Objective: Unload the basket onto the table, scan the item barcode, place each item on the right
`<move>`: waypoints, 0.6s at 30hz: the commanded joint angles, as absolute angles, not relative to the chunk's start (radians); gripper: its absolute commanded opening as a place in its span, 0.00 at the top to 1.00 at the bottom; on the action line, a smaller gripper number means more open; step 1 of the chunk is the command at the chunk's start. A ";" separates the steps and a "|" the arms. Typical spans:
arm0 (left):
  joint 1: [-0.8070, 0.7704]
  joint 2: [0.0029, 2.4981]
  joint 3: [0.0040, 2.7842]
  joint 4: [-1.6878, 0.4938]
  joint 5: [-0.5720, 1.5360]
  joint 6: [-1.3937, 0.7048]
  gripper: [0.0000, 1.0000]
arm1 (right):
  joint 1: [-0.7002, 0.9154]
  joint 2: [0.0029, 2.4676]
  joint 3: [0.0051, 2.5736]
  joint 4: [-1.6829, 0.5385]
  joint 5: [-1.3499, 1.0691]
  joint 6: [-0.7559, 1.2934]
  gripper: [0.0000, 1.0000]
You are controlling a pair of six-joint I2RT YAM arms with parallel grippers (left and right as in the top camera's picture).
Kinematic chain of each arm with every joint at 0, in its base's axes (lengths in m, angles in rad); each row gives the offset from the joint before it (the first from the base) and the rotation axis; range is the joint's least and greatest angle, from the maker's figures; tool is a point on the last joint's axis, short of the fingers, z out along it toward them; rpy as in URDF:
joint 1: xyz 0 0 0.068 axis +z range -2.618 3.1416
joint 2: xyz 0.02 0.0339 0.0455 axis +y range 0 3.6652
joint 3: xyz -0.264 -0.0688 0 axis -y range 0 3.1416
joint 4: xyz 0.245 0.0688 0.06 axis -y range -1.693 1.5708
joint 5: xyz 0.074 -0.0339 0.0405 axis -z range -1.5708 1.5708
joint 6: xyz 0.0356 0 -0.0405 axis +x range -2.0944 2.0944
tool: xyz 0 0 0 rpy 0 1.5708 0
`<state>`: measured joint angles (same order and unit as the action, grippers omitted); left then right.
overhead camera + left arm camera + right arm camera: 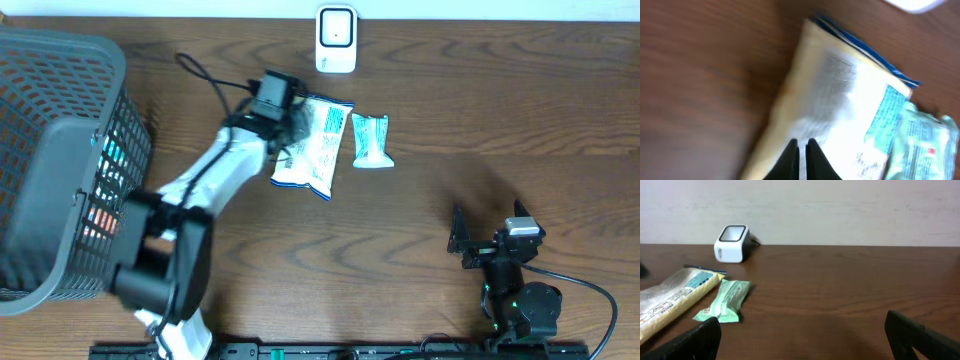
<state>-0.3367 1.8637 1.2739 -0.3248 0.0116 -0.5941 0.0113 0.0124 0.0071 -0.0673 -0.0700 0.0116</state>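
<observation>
tabletop of dark wood [500, 120], seen from above and from both wrists. at the far edge, a white barcode scanner [336, 38], upright, dark window tilted upward. in front of it and slightly left, a white and blue snack bag [318, 148], flat on the wood. just beside the bag's right edge, a small green packet [371, 140], touching or very nearly so. at the far left, a grey mesh basket [60, 90] with more goods inside, too dim to name.

left gripper [802, 144] stretched out over the bag's upper left edge, fingers pressed together with only a thin slit between. nothing visible pinched in that slit. cannot tell from the blurred wrist view whether the tips touch the bag. right gripper [802, 320] parked low at the front right, well apart from every item, jaws spread wide and empty.

progress, as a judgement: early. nothing lifted, nothing held before the scanner window, so no scan apparent. probable chosen item: the bag, near the scanner and under the left arm. likely left to do: spread the left fingers, take hold of the bag, raise it, turn the barcode side toward the scanner window, hold it there. barcode itself not legible in any view.
</observation>
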 commanded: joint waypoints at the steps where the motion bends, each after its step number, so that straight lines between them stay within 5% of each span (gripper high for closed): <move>1: -0.291 1.824 1.275 -0.392 -0.089 -0.569 0.93 | 0.006 0.007 0.006 -0.072 -0.062 0.022 0.01; 18: -0.322 1.972 1.267 -0.409 0.072 -0.581 0.93 | 0.006 0.007 0.006 -0.072 -0.062 0.022 0.01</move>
<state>-0.3191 1.9606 1.2739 -0.4118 0.0513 -0.5793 0.0113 0.0124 0.0071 -0.0673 -0.0700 0.0116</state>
